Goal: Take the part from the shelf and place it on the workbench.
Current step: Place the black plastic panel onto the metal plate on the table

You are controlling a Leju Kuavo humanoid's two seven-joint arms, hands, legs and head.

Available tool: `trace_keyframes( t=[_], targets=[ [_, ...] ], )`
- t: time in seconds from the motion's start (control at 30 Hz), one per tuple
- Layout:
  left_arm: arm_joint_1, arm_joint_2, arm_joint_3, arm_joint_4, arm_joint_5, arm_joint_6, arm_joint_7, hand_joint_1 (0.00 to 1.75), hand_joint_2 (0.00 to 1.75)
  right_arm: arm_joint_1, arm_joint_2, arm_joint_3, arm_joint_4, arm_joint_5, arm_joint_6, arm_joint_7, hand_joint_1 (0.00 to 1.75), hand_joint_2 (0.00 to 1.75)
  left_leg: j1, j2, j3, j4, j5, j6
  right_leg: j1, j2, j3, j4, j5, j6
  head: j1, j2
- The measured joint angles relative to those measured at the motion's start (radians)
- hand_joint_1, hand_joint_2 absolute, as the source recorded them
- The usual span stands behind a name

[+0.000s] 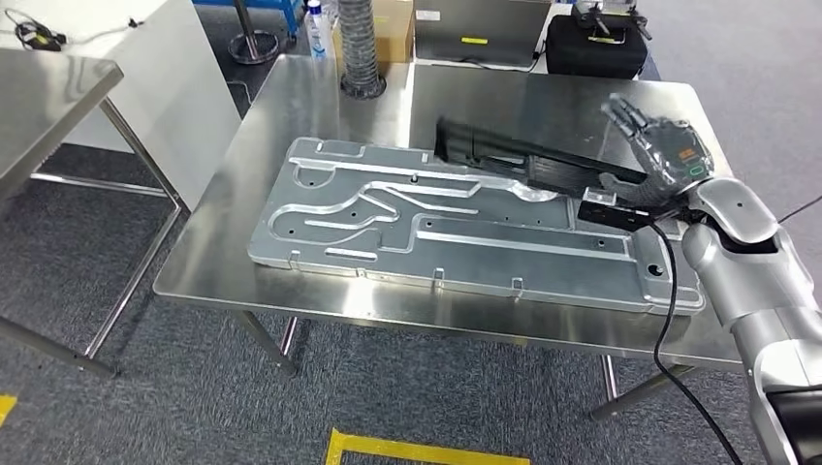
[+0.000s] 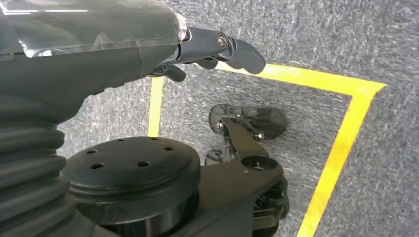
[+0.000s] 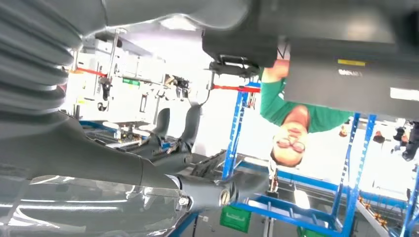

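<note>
- The steel workbench [image 1: 291, 107] stood on grey carpet, with a second steel table [image 1: 48, 97] off its left side and yellow floor tape [image 1: 426, 450] below its near edge.
- A long machined aluminium plate [image 1: 388, 228] lay flat across the workbench, running from the left part toward the near right corner.
- The black part [image 1: 523, 160], a long bar-shaped piece, lay slanted over the far right portion of the plate, one end pointing toward the middle of the workbench and the other at the robot's right hand [image 1: 664, 155].
- The right hand sat at the part's right end near the right edge of the workbench, fingers raised and spread; whether the thumb side gripped the part could not be told.
- A ribbed grey hose [image 1: 361, 48] rose from the far edge of the workbench, with a black case [image 1: 593, 46] on the white table beyond the far edge, toward the right.
- The left hand [image 2: 212, 49] hung over the carpet, its dark fingers loosely curled and holding nothing.
- In the right wrist view a person in a green top [image 3: 291, 108] stood among blue racking [image 3: 237, 128].
</note>
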Motion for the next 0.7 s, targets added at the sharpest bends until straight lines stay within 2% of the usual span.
trace_keyframes(
  t=[0.03,0.1,0.13,0.17,0.2,0.27,0.33,0.4,0.47,0.5,0.57,0.63,0.67,0.7],
  targets=[
    [-0.001,0.0,0.0,0.0,0.001,-0.001,0.002,0.0,0.0,-0.008,0.0,0.004,0.002,-0.001,-0.001,0.0,0.0,0.0,0.002,0.001,0.005,-0.009,0.005,0.004,0.0,0.0,-0.015,0.035,-0.022,0.003,0.0,0.0],
    [-0.003,0.0,0.002,0.0,0.002,-0.002,0.005,0.0,0.0,-0.016,0.0,0.013,0.009,-0.002,-0.003,0.004,0.0,0.0,0.002,0.002,0.009,-0.013,0.005,0.01,0.0,-0.001,-0.072,0.154,-0.079,0.008,0.0,0.0],
    [-0.003,0.0,0.003,0.0,0.003,-0.003,0.007,0.0,0.0,-0.016,0.0,0.017,0.012,-0.002,-0.005,0.007,0.0,0.0,0.001,0.002,0.009,-0.012,0.003,0.012,0.0,-0.001,-0.102,0.211,-0.097,0.011,0.0,0.0],
    [-0.003,0.0,0.005,0.0,0.003,-0.004,0.008,0.0,0.0,-0.014,0.001,0.021,0.014,-0.002,-0.006,0.01,0.0,0.0,0.001,0.001,0.009,-0.009,0.001,0.012,-0.001,-0.002,-0.12,0.239,-0.098,0.015,0.0,0.0],
    [-0.003,-0.001,0.006,0.0,0.002,-0.004,0.008,0.0,0.0,-0.012,0.001,0.025,0.016,-0.002,-0.008,0.013,0.0,0.0,0.002,0.001,0.009,-0.006,-0.002,0.012,-0.003,-0.002,-0.12,0.232,-0.08,0.017,0.0,0.0],
    [-0.002,-0.002,0.007,0.0,0.001,-0.004,0.008,0.0,0.0,-0.011,0.001,0.03,0.017,-0.002,-0.01,0.019,0.0,0.0,0.002,-0.001,0.009,0.007,-0.012,0.007,-0.007,-0.005,-0.072,0.122,-0.015,0.02,0.0,0.0],
    [-0.003,-0.003,0.007,0.0,-0.001,-0.004,0.007,0.0,0.0,-0.011,0.001,0.033,0.017,-0.003,-0.011,0.023,0.0,0.0,-0.001,-0.002,0.005,0.025,-0.025,-0.003,-0.004,-0.006,-0.024,0.023,0.02,0.013,0.0,0.0],
    [-0.002,-0.004,0.008,0.0,-0.001,-0.005,0.006,0.0,0.0,-0.009,0.001,0.035,0.016,-0.003,-0.011,0.025,0.0,0.0,-0.003,-0.002,0.002,0.033,-0.032,-0.012,0.001,-0.003,-0.014,0.001,0.019,0.0,0.0,0.0],
    [-0.002,-0.005,0.009,0.0,0.001,-0.008,0.014,0.0,0.0,-0.008,0.001,0.036,0.016,-0.003,-0.01,0.025,0.0,0.0,-0.002,-0.001,0.002,0.039,-0.038,-0.02,-0.001,-0.001,-0.014,-0.001,0.023,-0.012,0.0,0.0],
    [-0.002,-0.004,0.011,0.0,0.003,-0.01,0.022,0.0,0.0,-0.009,0.001,0.037,0.016,-0.003,-0.01,0.026,0.0,0.0,-0.001,0.0,-0.002,0.053,-0.051,-0.026,-0.002,-0.002,-0.012,-0.003,0.025,-0.017,0.0,0.0],
    [-0.003,-0.005,0.014,0.0,0.006,-0.014,0.04,0.0,0.0,-0.009,0.002,0.037,0.014,-0.003,-0.01,0.026,0.0,0.0,0.004,0.001,-0.035,0.141,-0.112,-0.038,-0.004,-0.004,-0.011,-0.005,0.029,-0.024,0.0,0.0],
    [-0.003,-0.005,0.017,0.0,0.008,-0.018,0.048,0.0,0.0,-0.008,0.002,0.038,0.013,-0.003,-0.01,0.027,0.0,0.0,0.01,0.001,-0.086,0.272,-0.179,-0.045,-0.002,-0.005,-0.013,-0.005,0.03,-0.026,0.0,0.0],
    [-0.002,-0.005,0.017,0.0,0.008,-0.02,0.05,0.0,0.0,-0.006,0.002,0.038,0.013,-0.003,-0.01,0.028,0.0,0.0,0.013,0.001,-0.1,0.311,-0.192,-0.046,-0.001,-0.005,-0.014,-0.005,0.03,-0.027,0.0,0.0],
    [-0.002,-0.005,0.018,0.0,0.009,-0.022,0.05,0.0,0.0,-0.003,0.002,0.038,0.012,-0.003,-0.01,0.029,0.0,0.0,0.015,0.002,-0.097,0.315,-0.186,-0.046,0.0,-0.006,-0.014,-0.005,0.031,-0.026,0.0,0.0]
  ],
)
